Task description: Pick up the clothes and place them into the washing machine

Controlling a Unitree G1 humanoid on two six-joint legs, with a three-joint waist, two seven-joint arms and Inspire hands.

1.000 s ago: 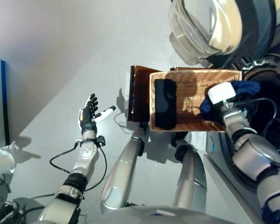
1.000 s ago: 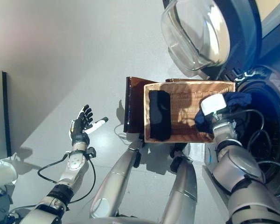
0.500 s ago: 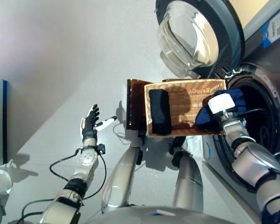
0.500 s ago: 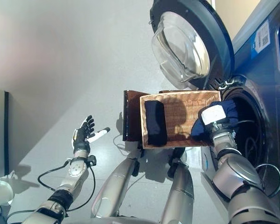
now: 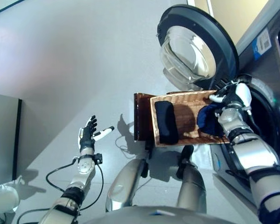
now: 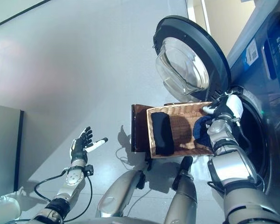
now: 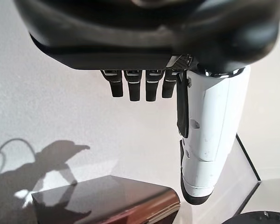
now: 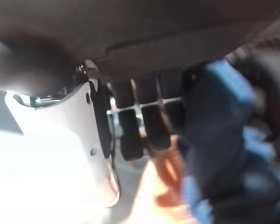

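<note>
A wicker basket (image 5: 183, 97) rests on a brown stand (image 5: 142, 116) in front of the washing machine's dark drum opening (image 5: 267, 122). A black garment (image 5: 165, 122) lies folded at the basket's left end. My right hand (image 5: 234, 96) is at the basket's far right corner, by the drum's rim. Its fingers are curled and empty, beside a blue cloth (image 5: 207, 119) that lies in the basket's right end. The right wrist view shows the blue cloth (image 8: 219, 121) bunched beside the fingers (image 8: 140, 126). My left hand (image 5: 87, 133) is held up open over the floor, far left of the basket.
The washer's round glass door (image 5: 196, 49) stands swung open above the basket. A grey cabinet (image 5: 2, 135) stands at the left edge. The washer's front panel (image 5: 270, 42) fills the right side.
The camera has tilted up toward the washer. My right hand has lifted up and right to the drum's rim without the blue cloth. The left hand stays held open.
</note>
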